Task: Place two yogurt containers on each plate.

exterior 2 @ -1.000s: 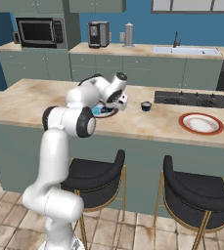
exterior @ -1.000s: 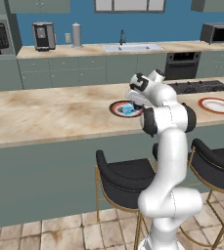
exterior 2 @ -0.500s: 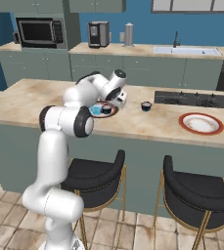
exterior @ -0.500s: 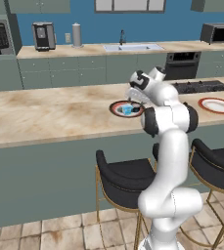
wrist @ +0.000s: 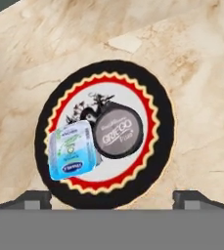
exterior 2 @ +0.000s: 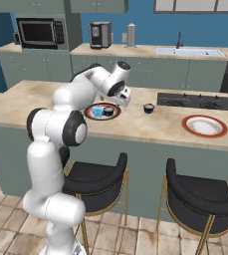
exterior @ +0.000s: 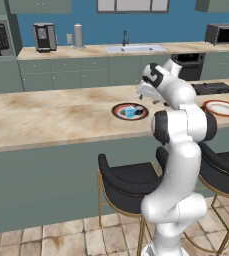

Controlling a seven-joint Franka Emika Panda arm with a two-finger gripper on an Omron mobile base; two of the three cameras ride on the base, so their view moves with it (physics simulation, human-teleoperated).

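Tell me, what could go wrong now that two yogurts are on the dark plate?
1. The open gripper hangs just above the dark-edged plate; a low sideways move might clip the light blue cup or the dark cup.
2. The two cups sit touching, so bumping one could push the other.
3. The white plate holds no yogurt yet, and another dark cup waits on the counter.

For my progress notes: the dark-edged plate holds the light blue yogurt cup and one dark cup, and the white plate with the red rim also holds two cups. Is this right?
Not quite. The white plate with the red rim holds no cups, as the right base view shows. The dark-edged plate does hold the light blue yogurt cup and one dark cup.
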